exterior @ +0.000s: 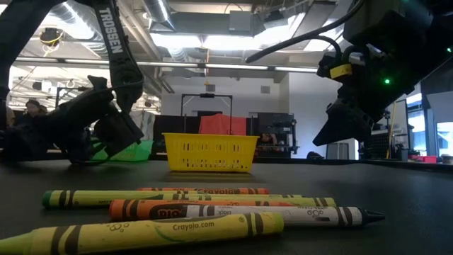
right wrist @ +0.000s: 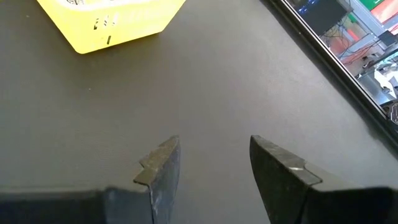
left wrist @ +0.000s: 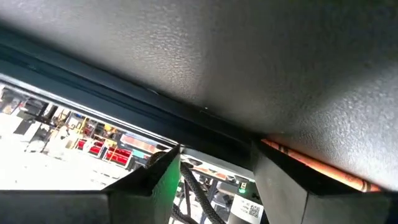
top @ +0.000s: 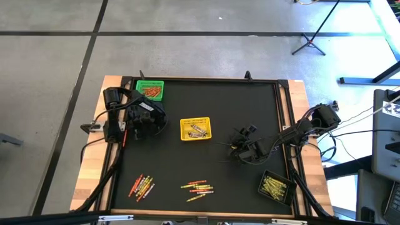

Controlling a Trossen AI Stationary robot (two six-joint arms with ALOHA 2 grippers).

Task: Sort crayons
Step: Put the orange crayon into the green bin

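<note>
My left gripper (left wrist: 214,155) is open, low over the black mat by the table's left edge (top: 127,133). An orange crayon (left wrist: 317,167) lies on the mat right beside one of its fingers. My right gripper (right wrist: 214,152) hangs open over bare mat to the right of the yellow basket (top: 195,128), with nothing between its fingers. Two loose groups of crayons lie near the front edge, one at the left (top: 141,185) and one at the middle (top: 197,189). In the low view these crayons (exterior: 233,210) lie in the foreground. My left gripper stands open with the orange crayon's end (left wrist: 283,151) coming out from behind one finger (left wrist: 280,183). The finger hides the spot, so I cannot tell whether it touches the crayon. The crayon lies flat on the mat.
A green basket (top: 150,90) holding orange crayons stands at the far left, just beyond my left arm. A black basket (top: 275,187) with yellow crayons stands at the near right corner. The mat's raised frame (top: 284,119) runs along the sides. Bare mat lies between the baskets.
</note>
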